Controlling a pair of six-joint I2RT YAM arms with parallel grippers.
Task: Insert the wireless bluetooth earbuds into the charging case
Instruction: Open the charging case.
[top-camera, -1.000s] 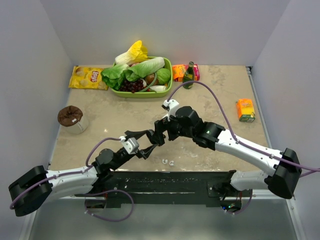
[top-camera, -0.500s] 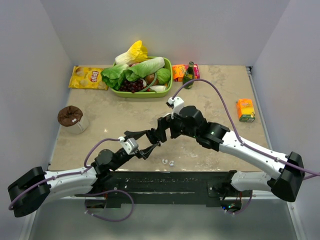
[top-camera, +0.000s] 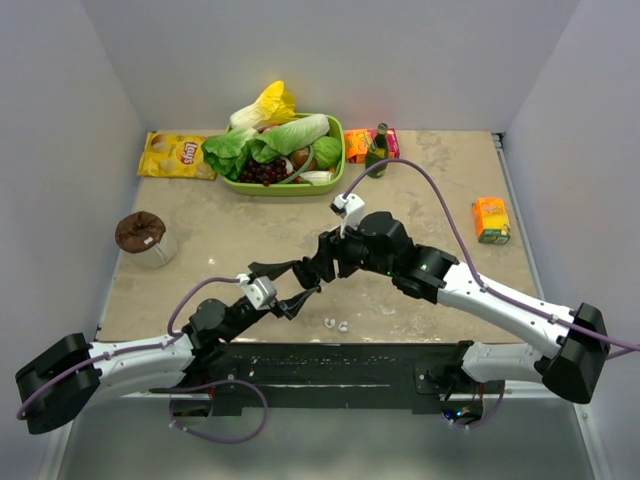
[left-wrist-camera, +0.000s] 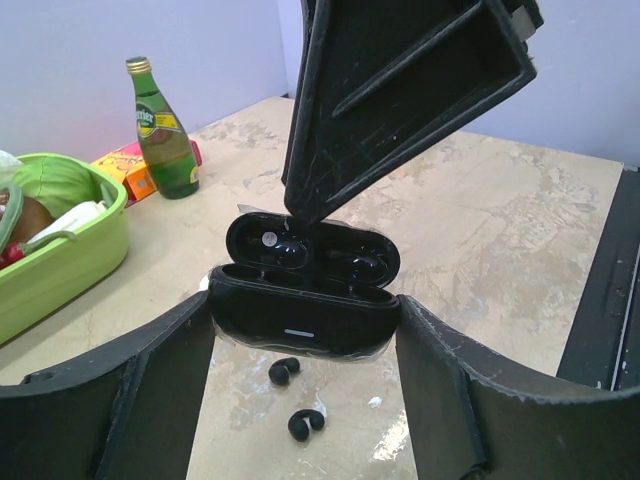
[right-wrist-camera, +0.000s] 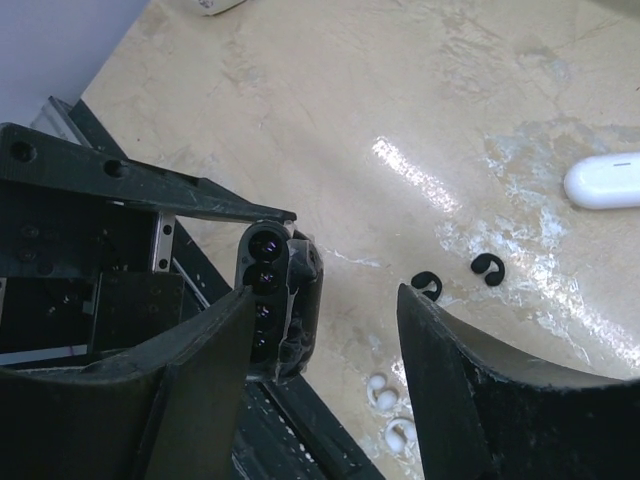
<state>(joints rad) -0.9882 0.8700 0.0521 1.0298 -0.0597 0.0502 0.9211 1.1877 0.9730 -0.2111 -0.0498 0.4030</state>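
Earbuds (left-wrist-camera: 284, 371) (black pair) lie on the worktop (left-wrist-camera: 480, 220) below the case (left-wrist-camera: 300, 330) your left pincer (left-wrist-camera: 305, 305) clasps; right pincer (right-wrist-camera: 325, 295) gapes empty.

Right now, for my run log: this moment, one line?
left gripper: holds open black case | right gripper: open, by lid | black earbuds, white earbuds: on table

Right arm (top-camera: 480, 292) swung outward; shoulder end slid toward right table edge, elbow followed. Wrist's white camera block (top-camera: 347, 205) moved slightly back and right, nearer green basket (top-camera: 338, 160). Right gripper (top-camera: 312, 272) pivoted with wrist, tips barely displaced. Purple cable (top-camera: 432, 195) loop above shifted right and stretched wider. Left arm (top-camera: 150, 355) edged slightly left. Nearly all of it happened early, with little movement after.
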